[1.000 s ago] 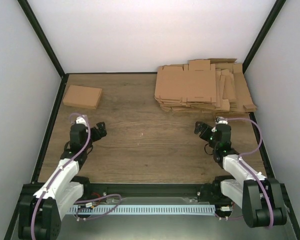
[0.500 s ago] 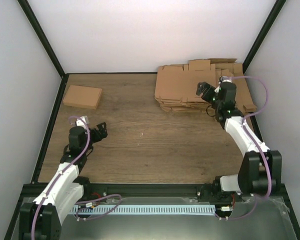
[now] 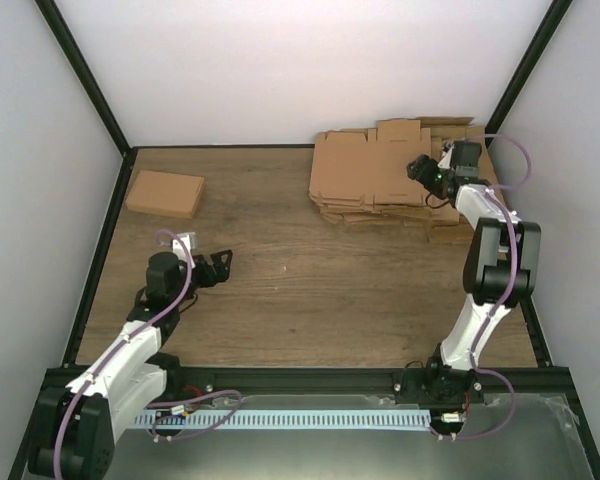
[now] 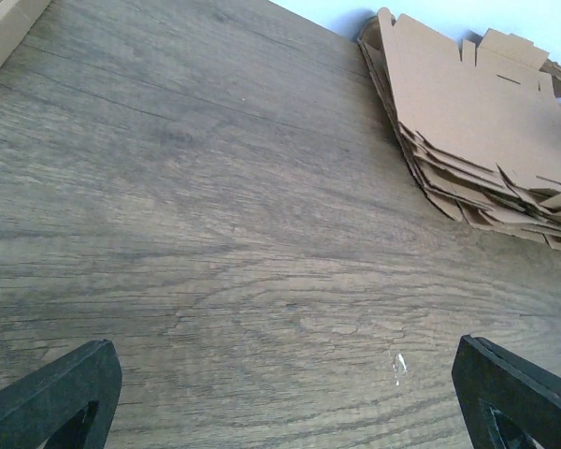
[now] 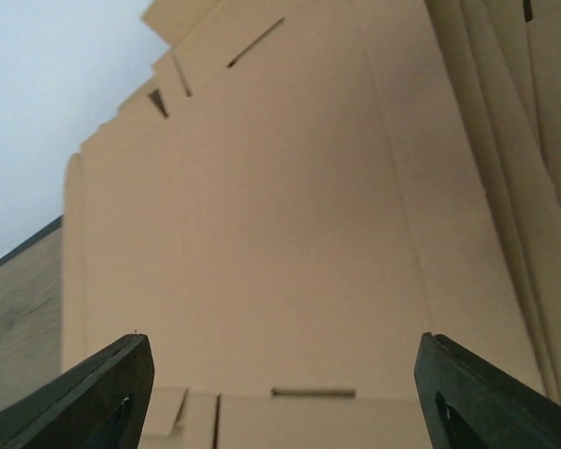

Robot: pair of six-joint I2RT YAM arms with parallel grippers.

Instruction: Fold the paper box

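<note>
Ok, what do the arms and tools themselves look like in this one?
Both the left arm and right arm have white links with black joints, and a looping lilac cable runs along each. The left tool and right tool are black, with wedge-shaped fingers.

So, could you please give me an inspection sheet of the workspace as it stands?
Surface: wooden table, bare in the middle.
Job's things: stack of flat blanks at the far right; one folded box at the far left.
Clutter: a small white speck on the wood; nothing else seen.
Grippers: left gripper over bare wood, jaws open; right gripper over the stack, jaws open, holding nothing.
Cables: a purple cable looped along each arm.
Surroundings: white walls, black frame.
</note>
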